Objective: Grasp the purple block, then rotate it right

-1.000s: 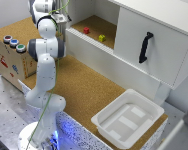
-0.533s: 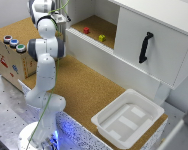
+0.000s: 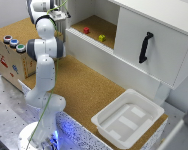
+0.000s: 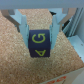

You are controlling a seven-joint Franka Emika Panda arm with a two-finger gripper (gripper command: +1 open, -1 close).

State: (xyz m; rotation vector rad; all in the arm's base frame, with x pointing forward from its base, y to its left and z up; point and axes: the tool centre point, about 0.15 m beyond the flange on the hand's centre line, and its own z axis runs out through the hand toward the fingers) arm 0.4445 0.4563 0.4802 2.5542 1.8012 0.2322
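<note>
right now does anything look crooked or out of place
Nothing stands out. The purple block sits squarely between the pincer fingers, its yellow letters sideways but unbroken. The red block and yellow block rest apart in the open cabinet, and the white tray lies flat.

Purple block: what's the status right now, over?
Gripper closed on the purple block, a finger on each side. Block upright, yellow letters facing the wrist camera. Cork floor beneath; nothing in the way.
</note>
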